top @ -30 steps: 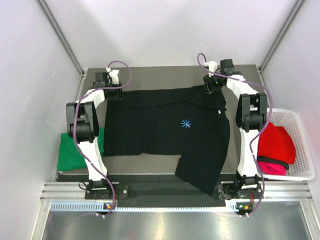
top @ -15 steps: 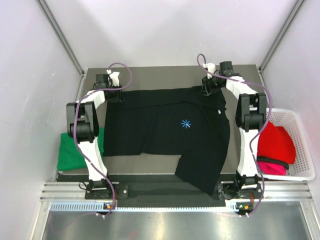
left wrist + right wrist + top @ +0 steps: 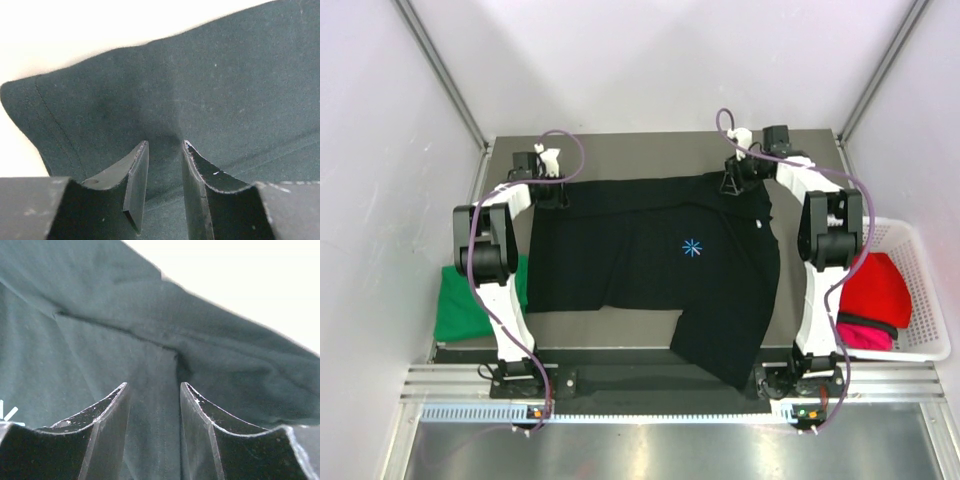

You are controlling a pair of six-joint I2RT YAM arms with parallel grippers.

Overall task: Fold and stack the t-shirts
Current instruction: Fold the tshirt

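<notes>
A large black t-shirt (image 3: 650,270) lies spread on the table, with its light-blue starburst mark (image 3: 692,248) facing up. My left gripper (image 3: 552,192) is on the shirt's far left corner. In the left wrist view its jaws (image 3: 165,145) stand a little apart over the hemmed black cloth (image 3: 225,75), which puckers just past the tips. My right gripper (image 3: 730,188) is at the far right edge. Its jaws (image 3: 152,386) are open wider, astride a fold in the black cloth (image 3: 75,340). A green t-shirt (image 3: 455,305) lies at the left. Red (image 3: 875,285) and pink (image 3: 865,332) t-shirts lie in the basket.
A white mesh basket (image 3: 920,250) stands off the table's right edge. One lower corner of the black shirt hangs over the near edge (image 3: 725,365) between the arm bases. Bare grey table (image 3: 640,155) runs along the back, with white walls close on three sides.
My right gripper has shifted slightly left and nearer along the shirt's far edge, and its elbow has swung right. The left gripper and the shirt have hardly moved.
</notes>
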